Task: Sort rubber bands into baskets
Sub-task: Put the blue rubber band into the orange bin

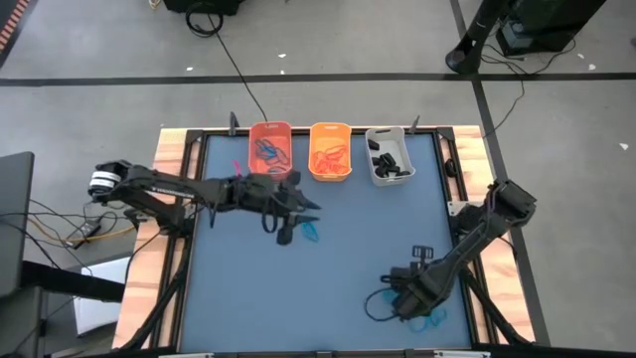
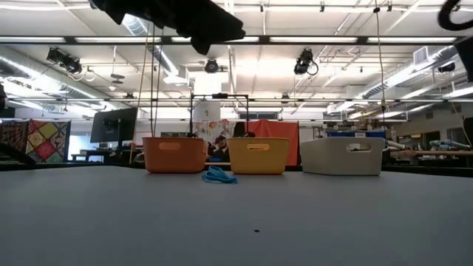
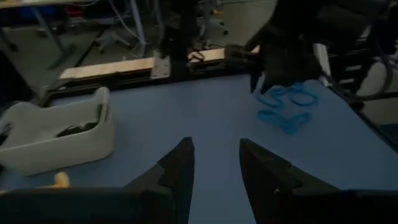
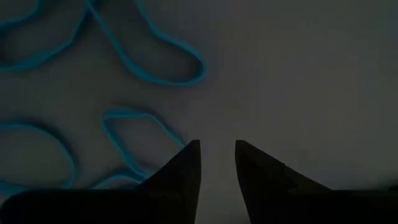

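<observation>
Three baskets stand in a row at the far edge: orange (image 1: 270,149), yellow-orange (image 1: 330,151) and grey-white (image 1: 390,155), the first two with rubber bands inside, the last with black pieces. A small heap of blue bands (image 1: 311,231) lies mid-table, in front of the baskets (image 2: 219,176). My left gripper (image 1: 310,206) hovers above it, pointing toward the table's right, open and empty (image 3: 214,168). More blue bands (image 1: 430,318) lie flat near the front right. My right gripper (image 1: 407,298) points down just beside them, open, with bare table between its fingers (image 4: 216,163); the nearest loop (image 4: 134,134) lies beside one fingertip.
A black metal frame (image 1: 169,159) borders the blue mat on all sides. The mat's near left (image 1: 248,298) is bare. In the left wrist view the right arm (image 3: 286,50) stands over the front-right blue bands (image 3: 286,106).
</observation>
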Motion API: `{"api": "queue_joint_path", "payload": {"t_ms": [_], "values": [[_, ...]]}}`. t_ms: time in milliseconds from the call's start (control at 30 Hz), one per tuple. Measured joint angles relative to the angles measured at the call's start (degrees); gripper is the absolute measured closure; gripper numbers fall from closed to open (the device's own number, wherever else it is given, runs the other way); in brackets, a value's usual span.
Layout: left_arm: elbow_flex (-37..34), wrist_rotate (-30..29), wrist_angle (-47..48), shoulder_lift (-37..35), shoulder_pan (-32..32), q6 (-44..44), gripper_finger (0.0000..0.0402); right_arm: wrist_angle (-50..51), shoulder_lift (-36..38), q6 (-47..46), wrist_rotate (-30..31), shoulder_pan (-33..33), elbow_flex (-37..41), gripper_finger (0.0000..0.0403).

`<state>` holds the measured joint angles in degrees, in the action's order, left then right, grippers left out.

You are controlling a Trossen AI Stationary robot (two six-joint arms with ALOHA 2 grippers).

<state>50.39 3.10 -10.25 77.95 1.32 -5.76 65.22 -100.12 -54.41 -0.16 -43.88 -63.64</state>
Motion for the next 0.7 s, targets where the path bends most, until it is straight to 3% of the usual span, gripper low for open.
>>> {"api": "queue_joint_path", "payload": {"t_ms": [533, 700], "values": [[0.0, 0.0, -14.0, 15.5, 2.6, -0.3, 0.0271, -9.2, 0.0, -11.8, -3.6, -6.8, 7.7, 0.0292], [0.0, 0.0, -20.1, 19.7, 2.6, -3.3, 0.0271, -12.1, 0.3, -13.6, -4.2, -7.1, 9.3, 0.032]]}}
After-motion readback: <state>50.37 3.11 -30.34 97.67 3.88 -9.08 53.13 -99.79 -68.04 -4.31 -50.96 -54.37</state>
